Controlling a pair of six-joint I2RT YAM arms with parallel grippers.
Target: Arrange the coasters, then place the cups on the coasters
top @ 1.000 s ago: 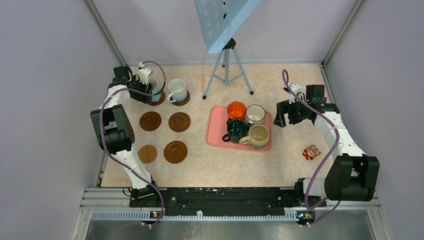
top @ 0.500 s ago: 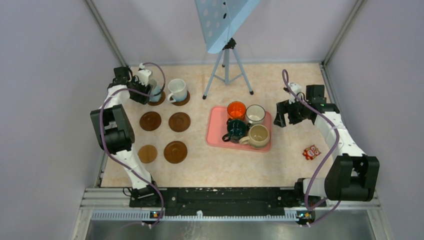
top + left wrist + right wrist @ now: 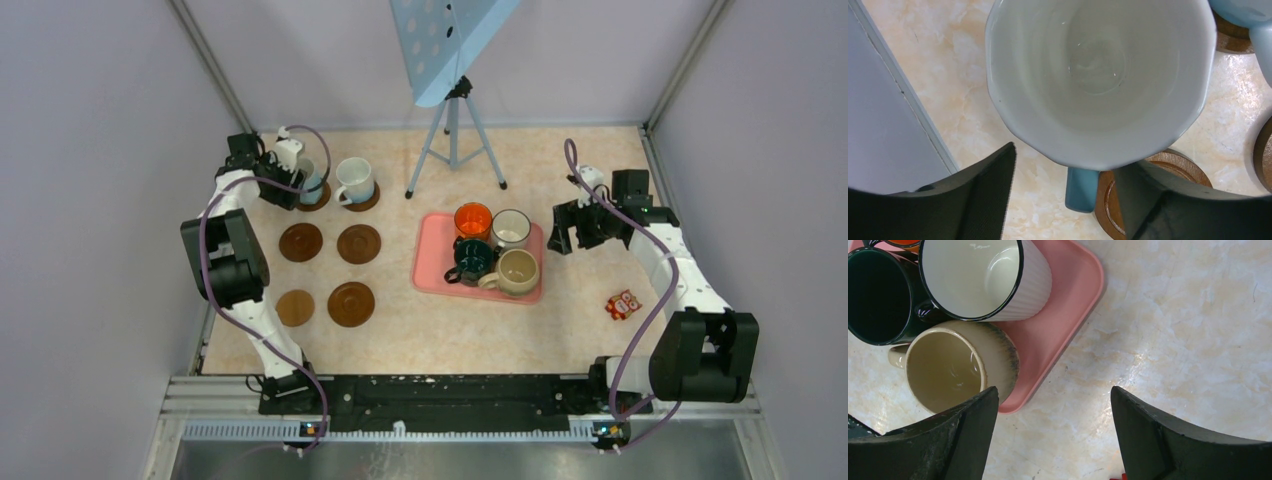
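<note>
Left pincer [image 3: 1069, 159] is hanging spread on either side of a white cup [image 3: 1098, 80] sitting on the upper-left coaster [image 3: 1107, 205] — right pincer [image 3: 1054, 390] is hovering wide open beside the pink tray [image 3: 1068, 325], centre-right, carrying four more cups [image 3: 517, 270].

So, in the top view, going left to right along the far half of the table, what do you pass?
Left gripper at a white cup → second white cup on its coaster → tripod → pink tray → right gripper.
</note>
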